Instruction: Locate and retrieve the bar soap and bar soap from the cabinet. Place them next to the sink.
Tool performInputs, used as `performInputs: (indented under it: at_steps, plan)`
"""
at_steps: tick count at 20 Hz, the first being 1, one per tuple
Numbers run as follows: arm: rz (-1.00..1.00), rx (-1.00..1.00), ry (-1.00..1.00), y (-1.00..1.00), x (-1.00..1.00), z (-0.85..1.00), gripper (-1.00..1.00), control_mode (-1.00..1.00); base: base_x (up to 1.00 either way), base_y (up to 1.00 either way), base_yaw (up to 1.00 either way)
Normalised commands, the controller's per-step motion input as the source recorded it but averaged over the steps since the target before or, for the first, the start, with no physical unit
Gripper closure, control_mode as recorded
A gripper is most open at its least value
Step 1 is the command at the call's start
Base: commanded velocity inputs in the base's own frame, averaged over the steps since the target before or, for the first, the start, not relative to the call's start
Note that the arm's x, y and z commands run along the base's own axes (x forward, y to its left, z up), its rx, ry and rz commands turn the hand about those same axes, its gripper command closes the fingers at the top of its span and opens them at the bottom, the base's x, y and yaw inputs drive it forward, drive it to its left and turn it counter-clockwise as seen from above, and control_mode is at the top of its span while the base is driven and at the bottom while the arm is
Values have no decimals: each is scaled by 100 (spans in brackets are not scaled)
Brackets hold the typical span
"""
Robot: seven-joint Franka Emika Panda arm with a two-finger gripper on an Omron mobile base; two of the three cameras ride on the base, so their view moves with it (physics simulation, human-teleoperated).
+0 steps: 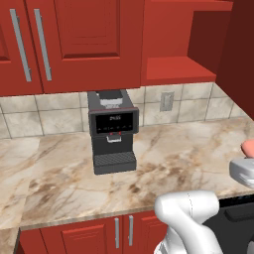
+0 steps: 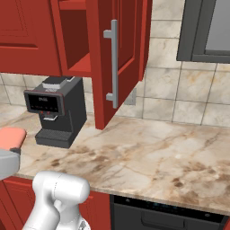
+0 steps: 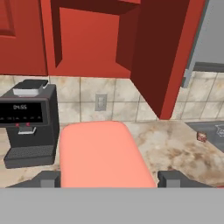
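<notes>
In the left base view the tool (image 1: 246, 166) shows at the right edge as a grey body with a bit of pink soap (image 1: 248, 147) poking out above it, over the marbled bench (image 1: 59, 168); well to its left stands the black coffee machine (image 1: 113, 130) against the tiled wall, and above and behind the tool the red cabinet (image 1: 178, 54) stands open with a bare shelf. In the right base view the tool (image 2: 8, 157) sits at the left edge, with the pink soap (image 2: 11, 137) resting on top of the grey part, just in front of the coffee machine (image 2: 56, 117); up and to the right of it the cabinet door (image 2: 117, 58) hangs open with its long silver handle (image 2: 113, 67) facing out, and the cabinet shelf (image 2: 81, 65) behind it is plain red. In the hand view the pink soap (image 3: 103, 153) lies between the two dark fingertips (image 3: 173, 178), which stand wide apart against its two sides, so the tool (image 3: 109, 179) is gripping the bar. Beyond it to the left is the coffee machine (image 3: 28, 122), straight ahead and above is the open cabinet (image 3: 94, 39) with its door (image 3: 164, 57) swung out, and far off to the right a small reddish-brown block (image 3: 201, 136) with a pale face rests on the bench (image 3: 175, 148), well apart from the tool.
</notes>
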Motion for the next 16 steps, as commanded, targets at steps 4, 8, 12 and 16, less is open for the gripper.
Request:
performInputs:
  at_steps: [4,8,12,16]
  plan:
    - [0,0,0,0,-2,0,100,-100,0,0,0]
    - [0,0,0,0,0,0,100,-100,0,0,0]
    - [0,0,0,0,0,0,100,100,-2,-1,0]
    - [0,0,0,0,0,0,100,100,-28,-16,-2]
